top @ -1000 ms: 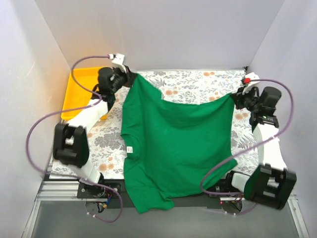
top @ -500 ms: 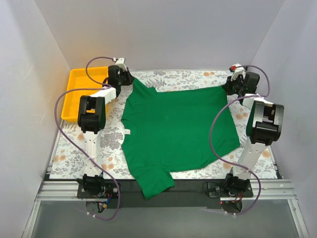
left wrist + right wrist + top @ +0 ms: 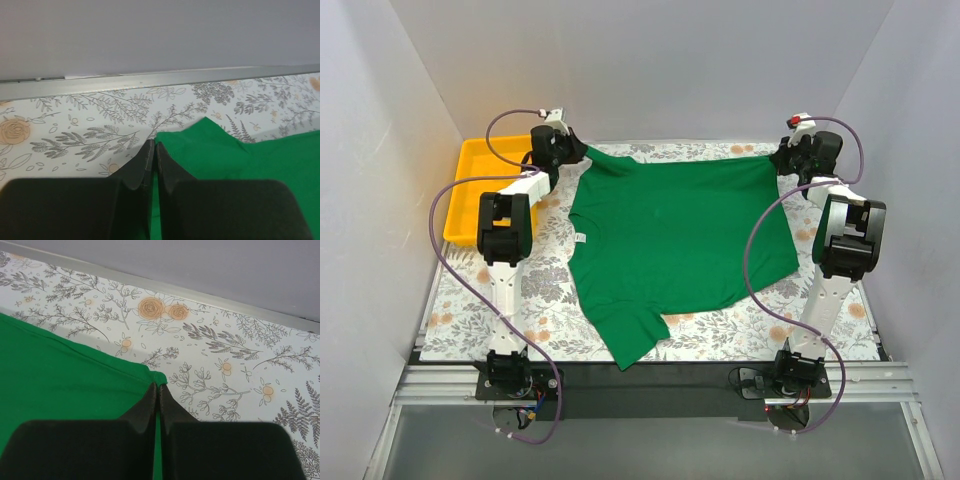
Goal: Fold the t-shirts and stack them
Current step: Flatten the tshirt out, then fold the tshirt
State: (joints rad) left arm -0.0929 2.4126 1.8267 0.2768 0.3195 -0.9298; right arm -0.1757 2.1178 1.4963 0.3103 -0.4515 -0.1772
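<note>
T-shirt: the green t-shirt (image 3: 675,240) lies spread flat over the middle of the floral bench (image 3: 720,335), its top edge stretched along the far edge and one sleeve pointing to the near edge.
Left gripper: the left gripper (image 3: 151,150) is at the far-left corner, fingers pressed together on a corner of the cloth.
Right gripper: the right gripper (image 3: 156,390) is at the far-right corner, fingers pinched on the other corner.
Tray: the yellow tray (image 3: 480,180) sits at the far-left edge, beside the shirt.

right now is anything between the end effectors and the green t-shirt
Nothing visible. Both are shut on the green t-shirt at its far edge: the left end effector on one corner, the right end effector on the other.
</note>
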